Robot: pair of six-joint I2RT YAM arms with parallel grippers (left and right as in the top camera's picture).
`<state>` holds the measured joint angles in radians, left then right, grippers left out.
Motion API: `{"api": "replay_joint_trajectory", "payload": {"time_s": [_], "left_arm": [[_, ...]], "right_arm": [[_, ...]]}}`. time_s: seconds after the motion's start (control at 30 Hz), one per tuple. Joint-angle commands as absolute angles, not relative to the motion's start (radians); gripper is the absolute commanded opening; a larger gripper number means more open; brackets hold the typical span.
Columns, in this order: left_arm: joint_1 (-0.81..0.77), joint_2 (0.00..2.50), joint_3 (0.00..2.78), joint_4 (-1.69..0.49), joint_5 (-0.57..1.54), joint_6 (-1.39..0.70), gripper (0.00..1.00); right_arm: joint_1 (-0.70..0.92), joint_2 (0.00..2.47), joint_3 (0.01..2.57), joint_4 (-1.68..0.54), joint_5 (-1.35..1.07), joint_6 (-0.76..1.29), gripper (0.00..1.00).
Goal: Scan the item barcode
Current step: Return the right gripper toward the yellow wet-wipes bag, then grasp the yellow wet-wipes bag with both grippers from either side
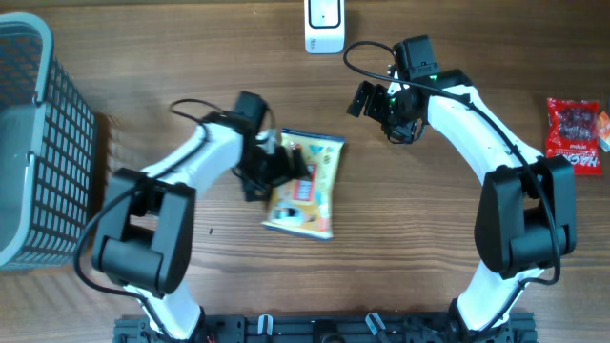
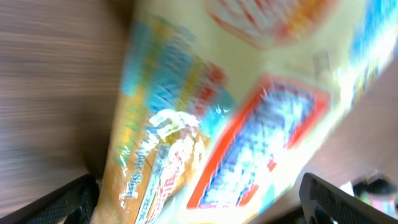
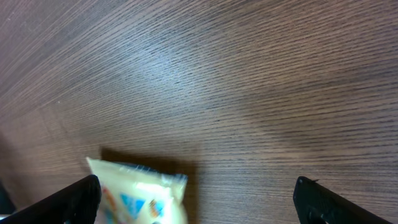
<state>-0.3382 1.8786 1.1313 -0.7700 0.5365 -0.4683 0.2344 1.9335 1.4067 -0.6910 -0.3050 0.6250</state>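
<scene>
The item, a yellow snack bag (image 1: 307, 186) with blue and red print, lies flat on the wooden table. My left gripper (image 1: 274, 170) hangs over its left edge. In the left wrist view the bag (image 2: 249, 106) fills the frame, blurred, and the left gripper (image 2: 205, 208) stands open with its dark fingers (image 2: 65, 202) wide on either side. My right gripper (image 1: 393, 119) is up and to the right of the bag, open over bare wood. The right wrist view shows the right gripper (image 3: 199, 205) and only a bag corner (image 3: 140, 193). No barcode shows in any view.
A white scanner (image 1: 324, 26) stands at the table's far edge, near the middle. A grey mesh basket (image 1: 38, 143) fills the left side. A red snack packet (image 1: 575, 133) lies at the far right.
</scene>
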Motion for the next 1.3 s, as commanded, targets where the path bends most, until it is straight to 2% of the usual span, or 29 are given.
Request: {"api": "replay_joint_trajectory", "payload": {"time_s": [0.0, 0.23, 0.33, 0.4, 0.5, 0.57, 0.63, 0.7, 0.8, 1.1, 1.27], "left_arm": [[-0.411, 1.884, 1.141, -0.728, 0.654, -0.511, 1.00], [-0.292, 1.734, 1.193, -0.778, 0.591, -0.502, 0.98], [-0.246, 1.645, 1.193, -0.835, 0.434, -0.503, 0.98], [-0.245, 1.630, 1.193, -0.859, 0.288, -0.516, 0.98], [-0.245, 1.636, 1.193, -0.896, 0.068, -0.569, 1.00], [-0.244, 1.636, 1.190, -0.896, -0.039, -0.643, 1.00], [-0.245, 1.636, 1.189, -0.895, -0.089, -0.717, 1.00], [-0.245, 1.636, 1.189, -0.896, -0.088, -0.719, 1.00], [-0.245, 1.637, 1.172, -0.888, -0.088, -0.719, 1.00], [-0.245, 1.638, 1.129, -0.881, -0.078, -0.719, 1.00], [-0.245, 1.651, 1.129, -0.833, 0.077, -0.715, 1.00]], "right_arm": [[0.238, 1.928, 1.399, -0.688, -0.285, 0.632, 1.00], [0.238, 1.928, 1.399, -0.688, -0.285, 0.632, 1.00], [0.238, 1.928, 1.399, -0.685, -0.285, 0.632, 1.00], [0.238, 1.928, 1.399, -0.649, -0.292, 0.713, 1.00], [0.238, 1.928, 1.399, -0.693, -0.415, 0.784, 1.00], [0.239, 1.928, 1.399, -0.714, -0.458, 0.704, 1.00], [0.250, 1.928, 1.399, -0.767, -0.484, 0.487, 0.99], [0.259, 1.928, 1.398, -0.860, -0.415, 0.308, 1.00], [0.263, 1.928, 1.372, -0.958, -0.310, 0.261, 1.00], [0.289, 1.928, 1.118, -0.717, -0.612, 0.261, 1.00], [0.300, 1.928, 1.054, -0.619, -0.740, 0.262, 1.00]]}}
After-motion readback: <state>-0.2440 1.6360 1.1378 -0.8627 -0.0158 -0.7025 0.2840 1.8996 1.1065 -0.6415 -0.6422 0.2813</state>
